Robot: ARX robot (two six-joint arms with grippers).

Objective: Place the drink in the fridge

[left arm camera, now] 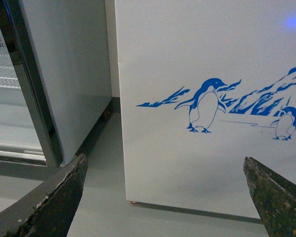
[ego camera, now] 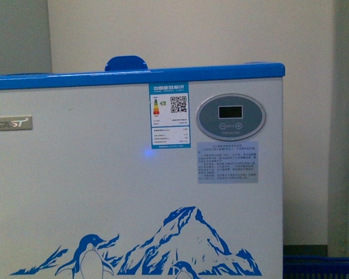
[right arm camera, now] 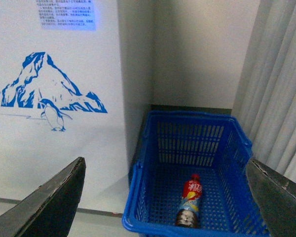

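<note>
Beside fridge (right arm camera: 64, 143), right-wrist view only: drink (right arm camera: 191, 196) in basket (right arm camera: 187, 115); left gripper (left arm camera: 164, 165), right gripper (right arm camera: 165, 165) spread.

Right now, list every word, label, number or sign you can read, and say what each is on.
"SAST": silver badge on the fridge front.
"中国能效标识": header of the energy label; its QR code and figures are too small to read.
"−" and "+": control panel, below its display.
Notice sticker: too small to read.
Drink bottle in the basket: label blurred.
</note>
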